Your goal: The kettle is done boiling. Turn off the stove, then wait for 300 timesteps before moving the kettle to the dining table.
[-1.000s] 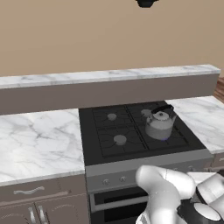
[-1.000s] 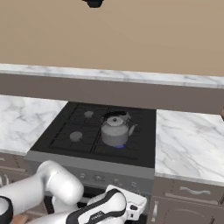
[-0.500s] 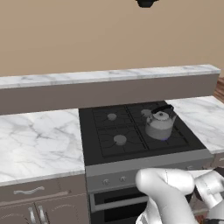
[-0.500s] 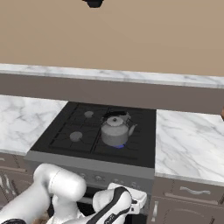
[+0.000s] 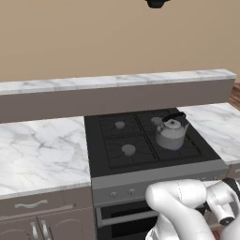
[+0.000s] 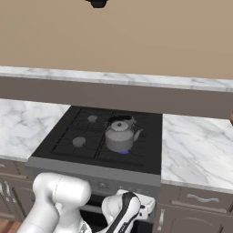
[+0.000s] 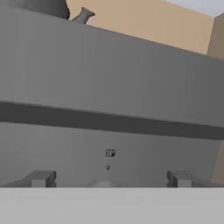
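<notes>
arm [image 5: 180, 201]: glossy white rounded shells | joints: dark rings | gripper [image 7: 109, 179]: two small dark-grey blocky fingertips

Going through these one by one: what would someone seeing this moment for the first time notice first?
First the kettle, on the stove's front right burner with a small blue flame under it, so the burner looks lit. Next the white arm, folded low before the stove's grey front panel. In the hand view the gripper faces that panel close up, fingertips apart, with the kettle's spout peeking over the panel's top edge.
</notes>
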